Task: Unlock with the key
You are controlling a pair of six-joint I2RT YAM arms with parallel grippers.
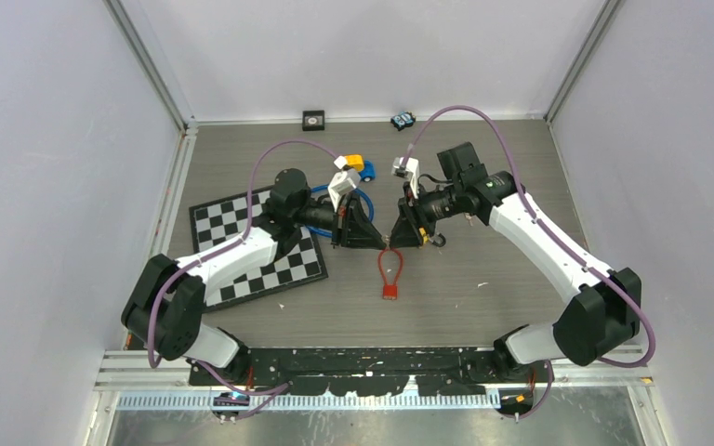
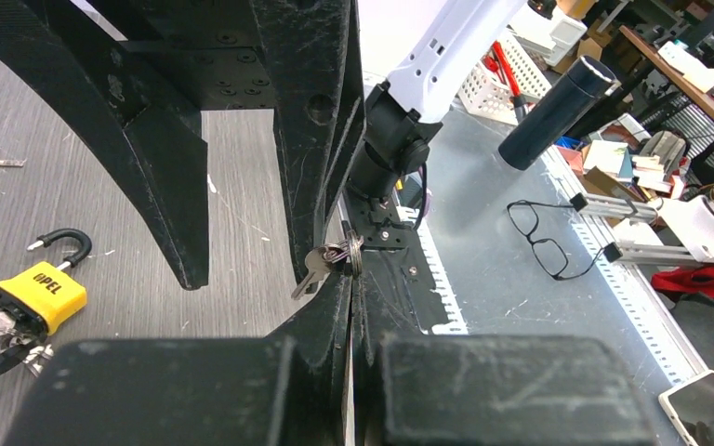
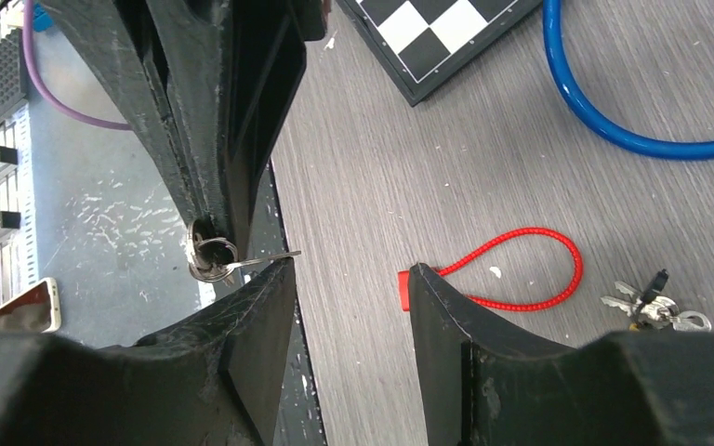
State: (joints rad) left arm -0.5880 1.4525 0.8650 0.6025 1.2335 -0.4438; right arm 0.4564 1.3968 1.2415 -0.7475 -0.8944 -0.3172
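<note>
Your left gripper (image 2: 351,283) is clamped shut on a bunch of keys (image 2: 330,258), up in the air just off the right gripper (image 3: 349,279), whose jaws stand apart and empty. Expect light, stiff, slick metal that swings on its ring (so pinch a flat head, not the ring). One blade (image 3: 268,257) sticks out lengthwise towards the right gripper. The yellow padlock (image 2: 42,295) lies on the table (image 3: 483,139).

2 arms: left arm (image 1: 232,255) and right arm (image 1: 530,228). 1 yellow padlock (image 2: 41,295). 3 key bunches (image 2: 333,258) in the left wrist view. 1 red cable loop (image 1: 390,269), 1 blue cable (image 3: 576,93), 1 chessboard (image 1: 242,251), 2 small items (image 1: 313,118) by the far wall, 1 pair of glasses (image 2: 544,240).
</note>
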